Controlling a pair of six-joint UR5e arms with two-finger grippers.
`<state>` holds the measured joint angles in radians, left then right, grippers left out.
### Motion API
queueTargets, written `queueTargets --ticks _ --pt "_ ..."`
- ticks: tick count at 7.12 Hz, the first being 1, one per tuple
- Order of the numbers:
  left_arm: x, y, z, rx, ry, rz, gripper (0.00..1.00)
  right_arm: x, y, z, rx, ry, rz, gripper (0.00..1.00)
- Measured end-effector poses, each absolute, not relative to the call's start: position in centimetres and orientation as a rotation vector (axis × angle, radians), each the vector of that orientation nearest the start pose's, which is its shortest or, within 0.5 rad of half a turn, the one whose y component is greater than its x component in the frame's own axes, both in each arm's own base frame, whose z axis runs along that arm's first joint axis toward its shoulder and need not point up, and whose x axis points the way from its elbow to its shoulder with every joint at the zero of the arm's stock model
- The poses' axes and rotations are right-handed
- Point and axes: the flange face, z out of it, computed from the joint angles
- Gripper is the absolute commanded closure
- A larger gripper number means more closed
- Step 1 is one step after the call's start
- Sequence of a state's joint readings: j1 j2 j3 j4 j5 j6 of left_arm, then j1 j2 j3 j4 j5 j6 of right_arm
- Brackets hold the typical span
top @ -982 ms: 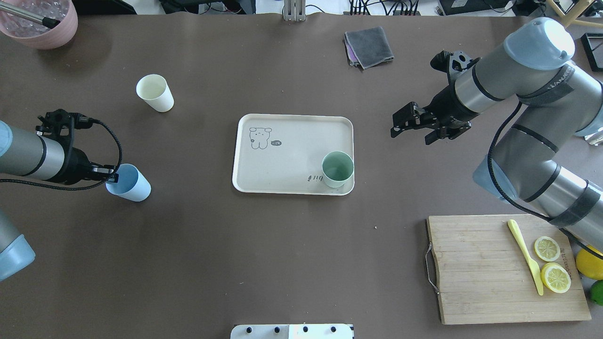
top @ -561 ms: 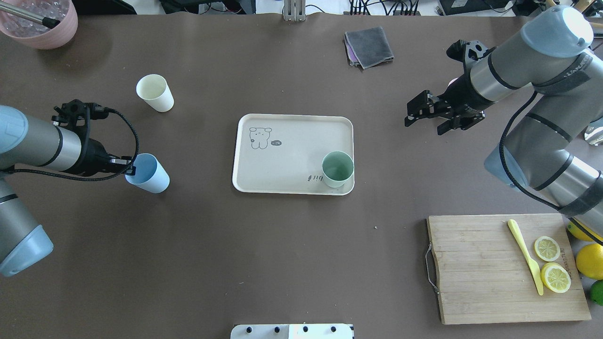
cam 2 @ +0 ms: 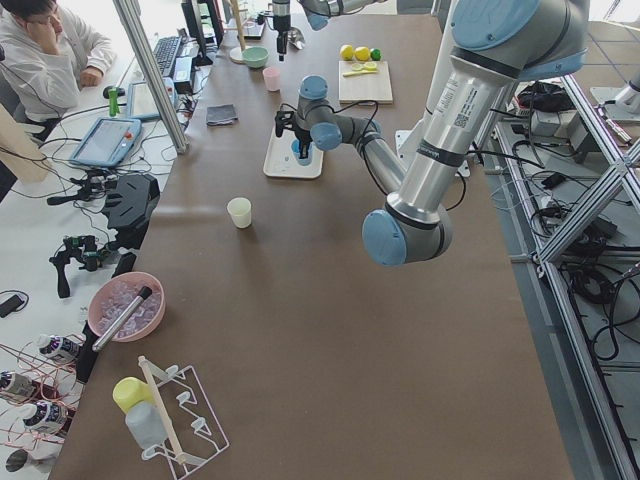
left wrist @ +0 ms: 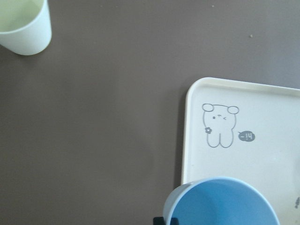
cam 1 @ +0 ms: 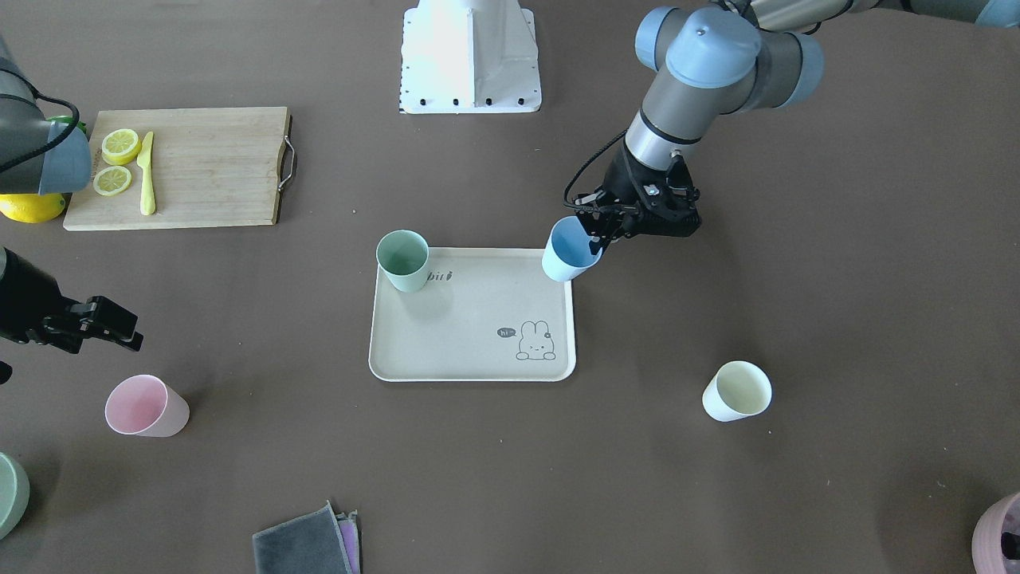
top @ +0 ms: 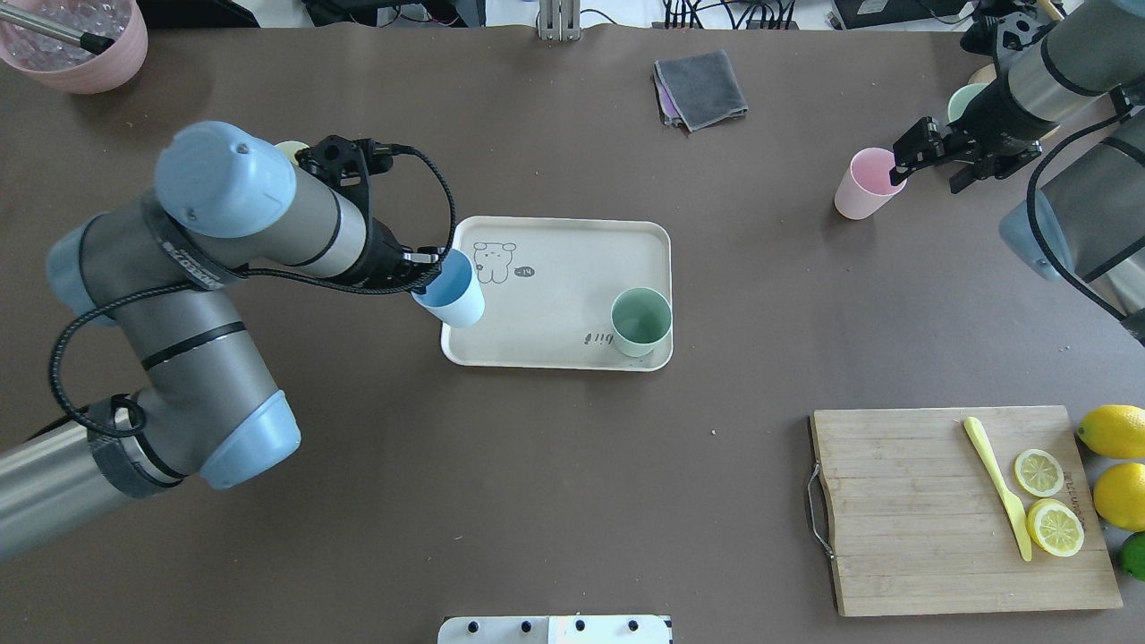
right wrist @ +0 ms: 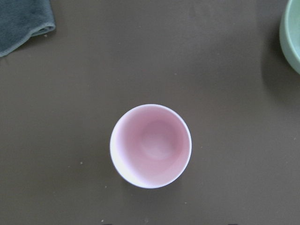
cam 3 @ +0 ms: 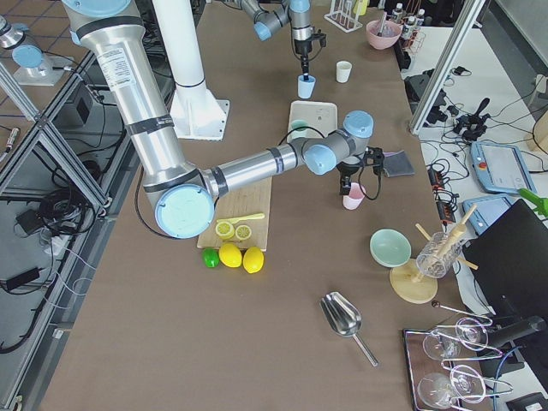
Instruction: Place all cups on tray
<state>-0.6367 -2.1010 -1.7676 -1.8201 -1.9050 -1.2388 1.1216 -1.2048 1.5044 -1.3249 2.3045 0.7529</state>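
Left tool [top: 429,270] pinches blue cup [top: 452,293] by its rim, over tray [top: 555,222] edge, likely about to set it down. Green cup [top: 640,320] sits on tray. Right tool [top: 930,165] spread wide beside pink cup [top: 863,183] on surface [top: 537,492], probably lining up a grasp. Cream cup [cam 1: 737,391] off tray.

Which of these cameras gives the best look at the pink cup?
The right wrist-mounted view: it looks straight down into the pink cup, large and unobstructed, showing it empty. The overhead and front-facing views show it small, standing off the tray; the side views show it tiny; the left wrist view misses it.
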Motion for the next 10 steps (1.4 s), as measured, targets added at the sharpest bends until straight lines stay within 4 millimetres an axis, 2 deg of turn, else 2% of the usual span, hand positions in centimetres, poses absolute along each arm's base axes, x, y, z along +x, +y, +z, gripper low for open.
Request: queueTargets --ticks 1,2,3,4,5,6,7,8,9,10 --pt "48.5 -45.6 23.2 0.196 0.98 -0.109 1.0 -22.6 -62.9 47.1 0.009 -0.85 0.101 0.21" --pt "50.6 -45.0 23.1 0.21 0.962 -0.102 1.0 -23.1 -64.1 48.3 -0.011 -0.829 0.115 0.21" --pt "51.9 -44.5 23.0 0.223 0.949 -0.098 0.56 -23.6 -64.8 48.9 -0.024 -0.82 0.121 0.22" --pt "52.7 -44.1 22.6 0.235 0.947 -0.095 0.03 -24.2 -65.1 49.2 -0.032 -0.817 0.121 0.26" --pt "52.9 -44.0 22.2 0.243 0.95 -0.092 0.02 -24.8 -65.4 49.4 -0.037 -0.817 0.123 0.41" --pt "52.3 -44.7 22.1 0.255 0.947 -0.094 0.02 -25.4 -65.6 49.7 -0.041 -0.818 0.126 0.73" --pt "50.2 -46.8 22.3 0.272 0.927 -0.073 0.02 -25.9 -65.6 49.9 -0.044 -0.82 0.128 1.0" --pt "46.2 -50.1 22.7 0.281 0.892 -0.02 0.02 -26.6 -65.4 50.0 -0.051 -0.822 0.13 1.0" --pt "41.2 -53.8 24.0 0.292 0.855 0.03 0.02 -27.6 -65.1 49.7 -0.057 -0.827 0.123 1.0" --pt "36.6 -57.2 26.6 0.308 0.809 0.072 0.02 -28.4 -64.7 48.6 -0.054 -0.839 0.116 1.0"
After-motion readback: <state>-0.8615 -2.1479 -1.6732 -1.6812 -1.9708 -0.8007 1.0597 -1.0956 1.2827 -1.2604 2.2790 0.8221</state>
